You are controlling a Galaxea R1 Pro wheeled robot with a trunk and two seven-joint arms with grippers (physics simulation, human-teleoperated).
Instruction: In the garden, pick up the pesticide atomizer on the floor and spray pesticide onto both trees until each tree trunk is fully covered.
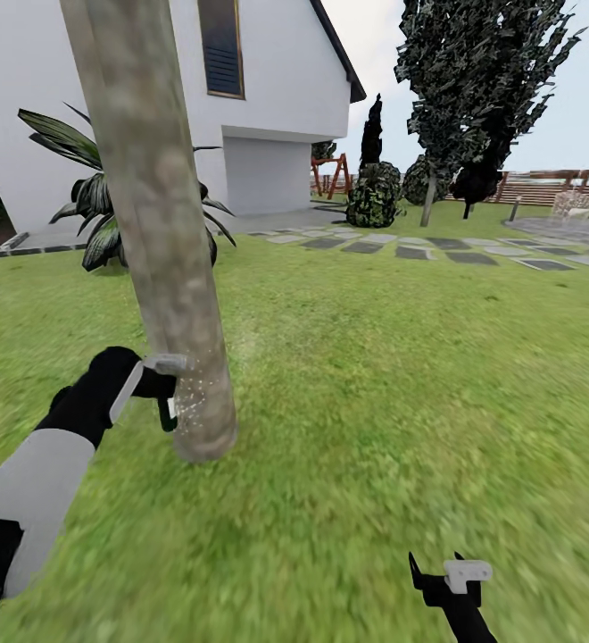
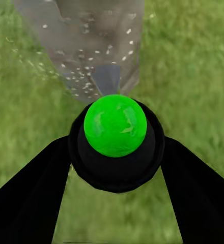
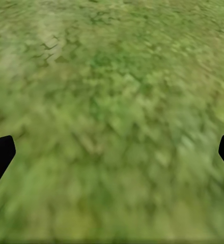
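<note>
Several tree trunks (image 1: pixel 165 250), one palm (image 1: pixel 89 210), one house (image 1: pixel 277 89).

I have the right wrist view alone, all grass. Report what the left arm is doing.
Observer: The left gripper holds the green-topped atomizer, its nozzle facing the near tree trunk.
Operator: Confirm spray is coming out.
Observer: Whitish pesticide specks show low on the trunk, near the nozzle.
Operator: Give me the right arm's place.
Observer: The right gripper hangs low over the grass, away from the trunk, fingers apart, holding nothing.
</note>
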